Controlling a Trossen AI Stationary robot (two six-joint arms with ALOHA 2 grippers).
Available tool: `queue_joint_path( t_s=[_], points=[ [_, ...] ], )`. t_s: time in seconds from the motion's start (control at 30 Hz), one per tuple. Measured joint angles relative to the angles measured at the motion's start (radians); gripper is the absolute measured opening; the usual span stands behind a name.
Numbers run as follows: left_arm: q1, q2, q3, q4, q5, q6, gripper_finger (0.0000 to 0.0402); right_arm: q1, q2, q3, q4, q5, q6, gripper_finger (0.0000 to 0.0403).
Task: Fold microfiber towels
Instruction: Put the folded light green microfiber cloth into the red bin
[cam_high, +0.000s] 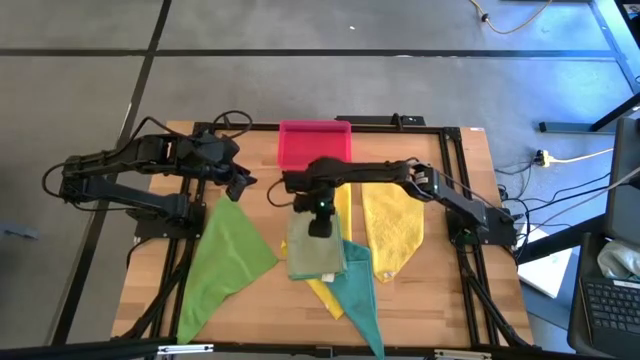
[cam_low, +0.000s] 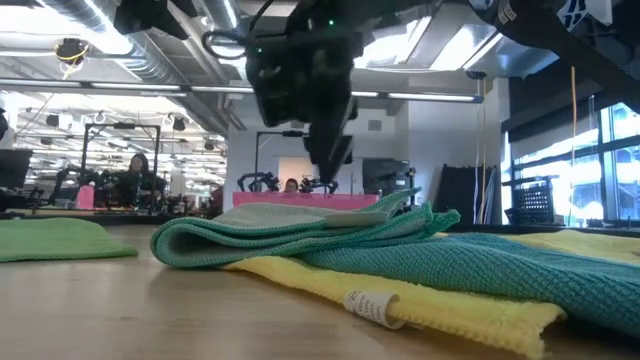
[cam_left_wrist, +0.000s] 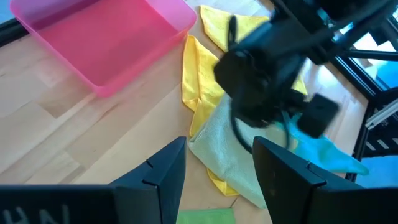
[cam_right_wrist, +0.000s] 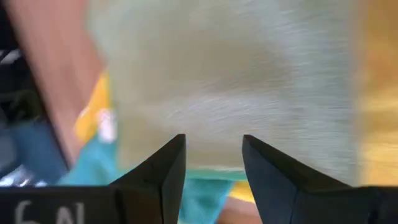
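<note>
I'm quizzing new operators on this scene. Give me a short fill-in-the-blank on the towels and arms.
1. The right end effector hangs over the folded ____ towel.
2. That towel lies partly on the ____ towel.
3. The pink tray holds ____ towels.
4. The left end effector is nearest the bright ____ towel.

Missing words: olive; teal; no; green

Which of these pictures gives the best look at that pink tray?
The left wrist view: the pink tray fills a corner, showing its walls and bare floor. The high view shows it whole but small, at the table's far edge. The low view shows only a pink strip behind the towels. The right wrist view misses it.
</note>
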Motion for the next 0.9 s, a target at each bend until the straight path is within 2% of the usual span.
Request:
queue_joint_path(
  t_s=[0.1, 0.17, 0.3, 0.43, 0.6, 0.73, 0.9],
  points=[
    [-0.001, 0.000, 0.000, -0.001, 0.010, 0.000, 0.0176, -0.031, 0.000, 0.000, 0.034, 0.056, 0.055, 0.0161],
    [-0.005, 0.000, 0.000, -0.007, 0.011, 0.000, 0.0176, -0.062, 0.000, 0.000, 0.064, 0.051, 0.070, 0.0161],
    [-0.019, 0.000, 0.000, -0.011, 0.013, 0.000, 0.0176, -0.147, 0.000, -0.003, 0.106, -0.072, 0.106, 0.0161],
    [-0.035, 0.000, 0.000, -0.012, 0.013, -0.013, 0.0176, -0.223, 0.000, -0.053, 0.102, -0.105, 0.107, 0.0167],
    [-0.060, 0.000, 0.000, -0.012, 0.013, -0.042, 0.0176, -0.273, 0.000, -0.165, 0.071, -0.253, 0.110, 0.0215],
    [-0.074, 0.000, 0.000, -0.013, 0.013, -0.055, 0.0176, -0.266, -0.038, -0.290, 0.088, -0.253, 0.108, 0.0258],
    [-0.087, 0.000, 0.000, -0.013, -0.004, -0.103, 0.0176, -0.262, -0.102, -0.443, 0.186, -0.241, 0.141, 0.0282]
  ],
)
